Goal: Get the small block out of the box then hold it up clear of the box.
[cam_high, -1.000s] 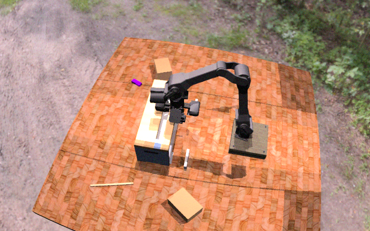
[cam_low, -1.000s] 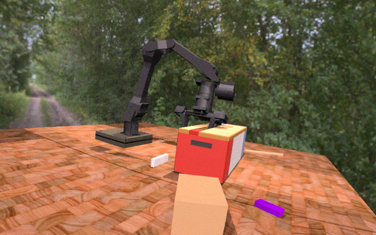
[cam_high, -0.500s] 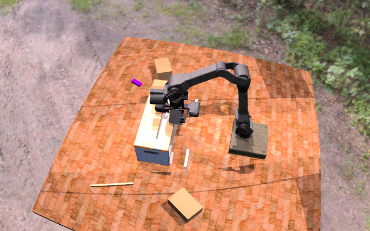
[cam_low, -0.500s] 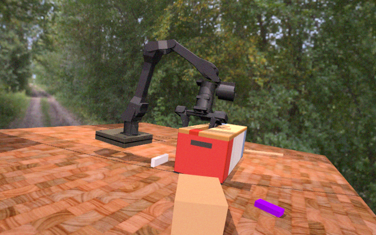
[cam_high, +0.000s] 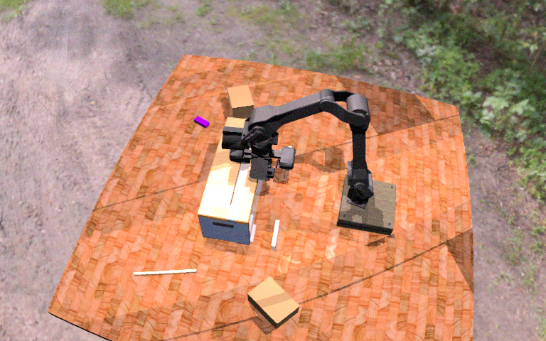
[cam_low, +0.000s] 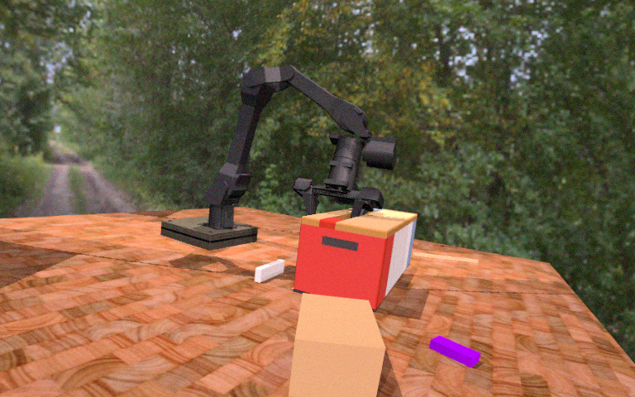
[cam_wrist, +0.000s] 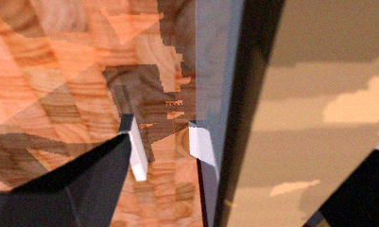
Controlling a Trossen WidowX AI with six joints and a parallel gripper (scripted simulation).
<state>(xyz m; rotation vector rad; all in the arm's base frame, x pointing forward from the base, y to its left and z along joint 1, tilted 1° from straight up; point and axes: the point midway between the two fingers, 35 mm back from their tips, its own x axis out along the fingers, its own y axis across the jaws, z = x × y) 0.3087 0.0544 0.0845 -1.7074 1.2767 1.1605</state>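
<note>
The box (cam_high: 215, 196) (cam_low: 341, 270) has a tan lid with a long slot, one blue end and one red end. Its clear front (cam_wrist: 215, 61) faces the arm's base. The small block and shelf cannot be made out in any view. My gripper (cam_high: 263, 162) (cam_low: 333, 211) (cam_wrist: 204, 135) is open and empty, pointing down at about lid height. One finger is down through the lid's slot, the other out over the table before the clear front. In the wrist view a white piece (cam_wrist: 201, 142) shows low at the box's front.
One white bar (cam_low: 269, 270) (cam_wrist: 139, 163) stands before the box's clear front, another white bar (cam_high: 275, 234) near the blue end. A tan block (cam_high: 241, 99) (cam_low: 338, 324) is beyond the red end. A purple bar (cam_high: 201, 121) (cam_low: 454, 351), thin stick (cam_high: 165, 272) and second tan block (cam_high: 272, 299) lie farther out.
</note>
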